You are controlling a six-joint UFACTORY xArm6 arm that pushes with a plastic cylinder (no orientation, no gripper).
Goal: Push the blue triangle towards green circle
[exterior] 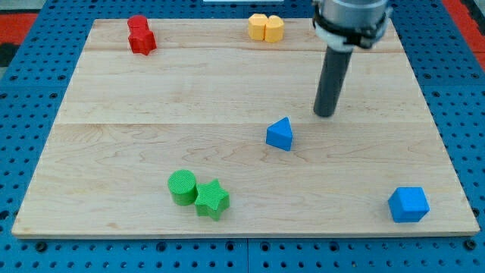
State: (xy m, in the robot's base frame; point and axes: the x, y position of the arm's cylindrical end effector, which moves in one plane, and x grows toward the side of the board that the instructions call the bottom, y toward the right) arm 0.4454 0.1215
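Note:
The blue triangle (280,134) lies near the middle of the wooden board (151,98). The green circle (182,186) stands at the view's lower left, touching a green star (212,199) on its right. My tip (325,114) rests on the board up and to the right of the blue triangle, a short gap away and not touching it. The rod rises from there toward the view's top.
A blue cube (408,204) sits at the lower right near the board's edge. A red block (140,35) stands at the top left. A yellow block (266,28) stands at the top middle. Blue pegboard surrounds the board.

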